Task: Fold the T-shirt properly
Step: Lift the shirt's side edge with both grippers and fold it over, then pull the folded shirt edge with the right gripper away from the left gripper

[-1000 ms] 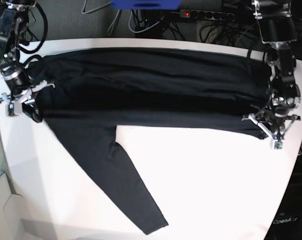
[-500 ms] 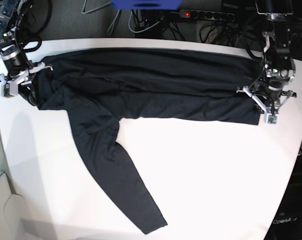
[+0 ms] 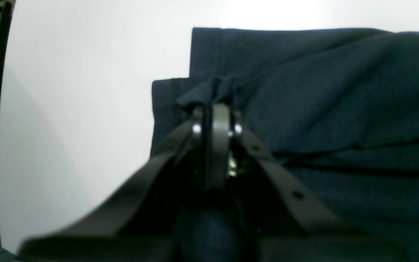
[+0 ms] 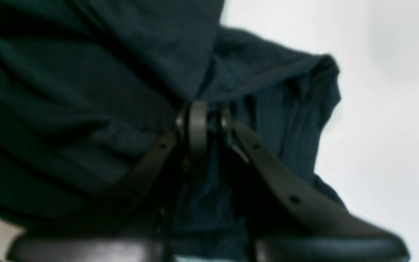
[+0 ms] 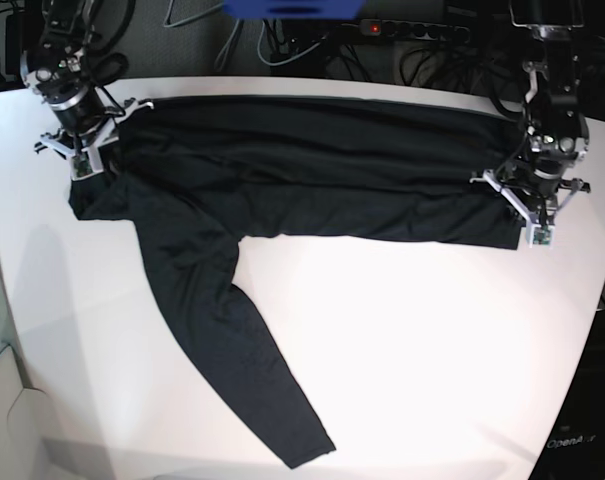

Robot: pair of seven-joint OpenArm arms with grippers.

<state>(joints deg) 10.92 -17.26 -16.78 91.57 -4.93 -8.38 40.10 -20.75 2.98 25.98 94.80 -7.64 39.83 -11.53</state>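
The T-shirt [image 5: 312, 170] lies spread across the far half of the white table [image 5: 432, 340], folded lengthwise into a long dark band that runs almost from one side edge to the other. One long sleeve [image 5: 232, 350] trails off from the band toward the near edge, lying flat and slanted, its cuff close to the table's front. The left gripper [image 5: 527, 195] sits at the band's end on the right of the base view, its jaws pressed together on a pinch of the cloth; the left wrist view shows the fabric [image 3: 304, 102] bunched up between the closed fingertips, with a doubled hem edge lying on bare table just beyond. The right gripper [image 5: 82, 135] is at the opposite end, near the table's far corner, and has let go of the shirt; in the right wrist view the cloth [image 4: 86, 109] gathers into folds around the slightly parted jaws, though that picture is blurred. Behind the table, on the dark floor, lie a power strip [image 5: 412, 30] with a red switch and a tangle of cables [image 5: 282, 45], and a blue object [image 5: 292, 8] shows at the top edge.
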